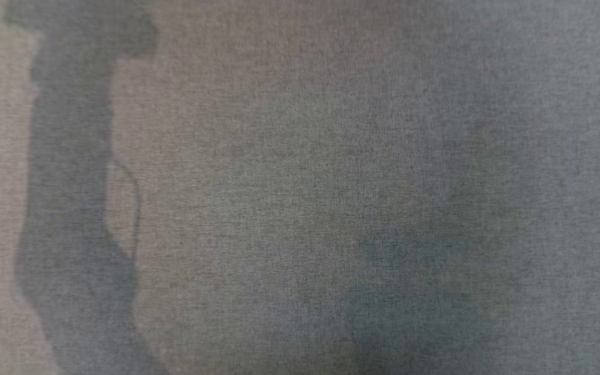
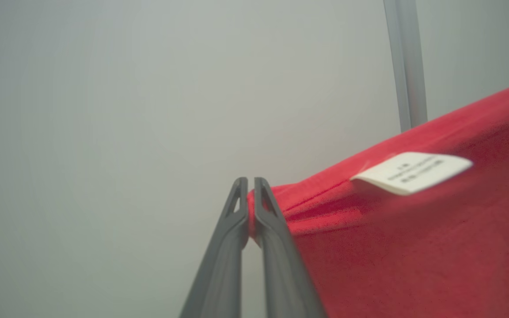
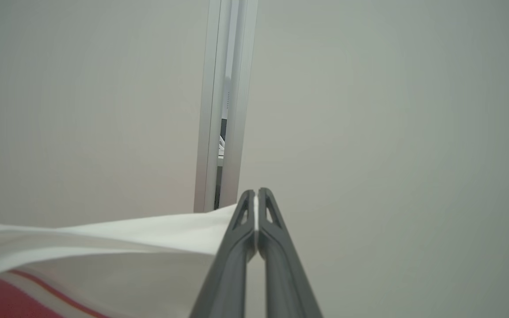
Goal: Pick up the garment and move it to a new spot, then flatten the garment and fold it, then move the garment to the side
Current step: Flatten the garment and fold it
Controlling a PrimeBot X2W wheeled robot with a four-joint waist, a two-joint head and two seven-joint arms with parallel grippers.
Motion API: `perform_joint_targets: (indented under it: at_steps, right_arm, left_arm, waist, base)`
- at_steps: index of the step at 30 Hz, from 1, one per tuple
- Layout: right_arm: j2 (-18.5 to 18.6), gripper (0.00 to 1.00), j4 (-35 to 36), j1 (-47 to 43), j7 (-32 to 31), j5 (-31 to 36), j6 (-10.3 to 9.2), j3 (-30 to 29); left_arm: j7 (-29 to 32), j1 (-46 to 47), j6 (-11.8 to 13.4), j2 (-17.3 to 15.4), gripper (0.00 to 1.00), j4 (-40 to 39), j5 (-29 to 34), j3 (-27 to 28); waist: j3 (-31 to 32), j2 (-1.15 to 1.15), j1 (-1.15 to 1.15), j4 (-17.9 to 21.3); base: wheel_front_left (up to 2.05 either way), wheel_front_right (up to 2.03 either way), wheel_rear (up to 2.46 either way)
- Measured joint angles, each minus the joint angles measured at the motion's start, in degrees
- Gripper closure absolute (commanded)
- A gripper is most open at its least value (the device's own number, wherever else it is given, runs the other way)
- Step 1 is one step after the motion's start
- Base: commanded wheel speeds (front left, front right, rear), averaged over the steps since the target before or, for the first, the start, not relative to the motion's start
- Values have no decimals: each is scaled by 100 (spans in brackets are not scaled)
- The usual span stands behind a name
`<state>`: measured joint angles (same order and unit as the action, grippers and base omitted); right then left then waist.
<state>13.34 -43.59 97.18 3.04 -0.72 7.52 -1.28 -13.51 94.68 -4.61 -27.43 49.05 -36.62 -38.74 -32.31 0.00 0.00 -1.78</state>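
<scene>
The garment (image 2: 413,256) was held aloft between both tools: its red edge was pinched in the left tool (image 2: 249,187), its white part in the right tool (image 3: 256,196). The pickup was judged done; laying down, flattening, folding and moving aside remained.

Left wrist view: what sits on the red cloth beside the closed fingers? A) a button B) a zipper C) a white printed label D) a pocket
C: a white printed label lies on the garment, just past where the left hand pinches its edge.
</scene>
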Motion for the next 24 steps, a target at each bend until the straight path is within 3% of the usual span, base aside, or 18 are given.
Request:
perform_joint_targets:
  at_steps: [4,8,15,24]
  right_arm:
    - [-266,100,-375,606,970,639,0,-512]
    - [-583,100,-444,690,1170,1063,-1,-786]
    - [-850,100,-279,-146,1187,1091,-1,-519]
    - [-921,100,-461,-1155,1187,643,-1,-283]
  left_arm:
    - [-142,709,342,149,100,40,326,352]
    - [-158,719,520,166,100,-593,823,910]
    - [-157,-279,219,380,100,-953,1666,1295]
    - [-157,-1347,-12,591,100,-853,2207,1580]
  waist:
    - [-356,0,0,73]
    - [-651,0,0,154]
    - [-972,0,0,155]
    - [-964,0,1,1]
  base:
    - [0,0,0]
    - [0,0,0]
    - [0,0,0]
    - [0,0,0]
